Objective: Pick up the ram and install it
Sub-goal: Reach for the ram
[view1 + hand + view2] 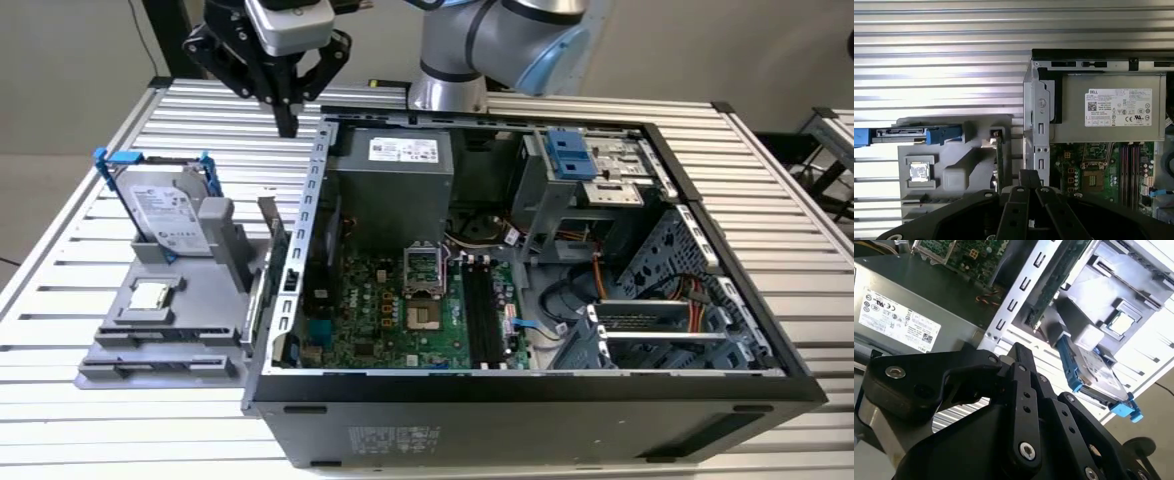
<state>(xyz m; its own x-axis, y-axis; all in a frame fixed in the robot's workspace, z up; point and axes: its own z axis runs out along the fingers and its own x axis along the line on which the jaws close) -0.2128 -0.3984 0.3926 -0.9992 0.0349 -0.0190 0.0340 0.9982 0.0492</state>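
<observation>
The ram (272,232) stands on its long edge in a low slot at the front of the grey holder (160,335). The expansion card right beside the open computer case's wall shows as a thin green strip (999,161) in the first wrist view and as a long green board (1053,282) in the second. My gripper (286,128) hangs well above the table near the case's rear corner, behind the ram. Its black fingers (1029,176) lie together with nothing between them. The motherboard's black slots (481,315) are bare.
The holder also carries a silver hard drive (163,212) in a blue-handled bracket and a small square processor chip (151,295). The case (534,395) holds a grey power supply (394,175) and drive cages (587,165). The slatted metal table (80,420) lies around them.
</observation>
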